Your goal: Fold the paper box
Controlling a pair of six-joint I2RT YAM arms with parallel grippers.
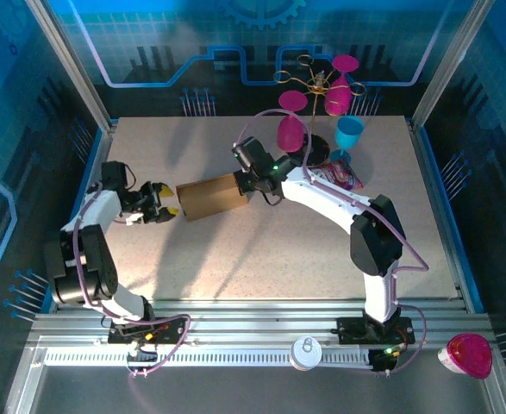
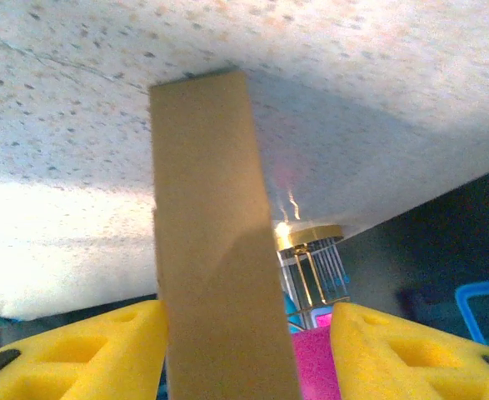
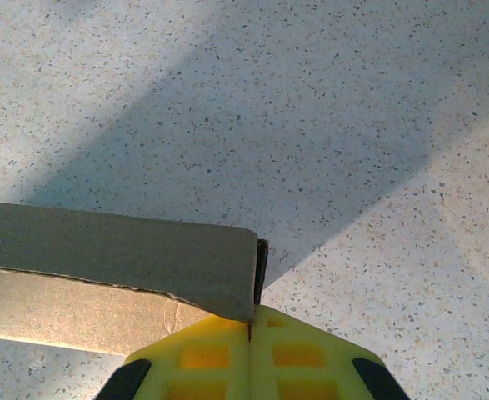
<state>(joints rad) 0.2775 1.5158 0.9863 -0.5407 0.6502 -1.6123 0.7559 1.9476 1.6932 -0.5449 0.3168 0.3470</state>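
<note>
Mid-table: right gripper (image 3: 251, 325) pinches paper box (image 1: 209, 197) | left gripper (image 2: 246, 315) open just short of end

Pink glasses (image 1: 292, 131), a blue glass (image 1: 349, 134), seemingly on a rack (image 1: 317, 84).

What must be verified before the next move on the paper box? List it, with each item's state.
1. Right hand shut on one end of the paper box: ok.
2. Left hand open and straddling the other end: not yet; the fingertips are just short of it.
3. Left hand gripping the box: not ok; a gap shows beside one finger.
4. Box resting flat on the table: cannot tell.
5. Cup stand apart from the box: ok.
</note>
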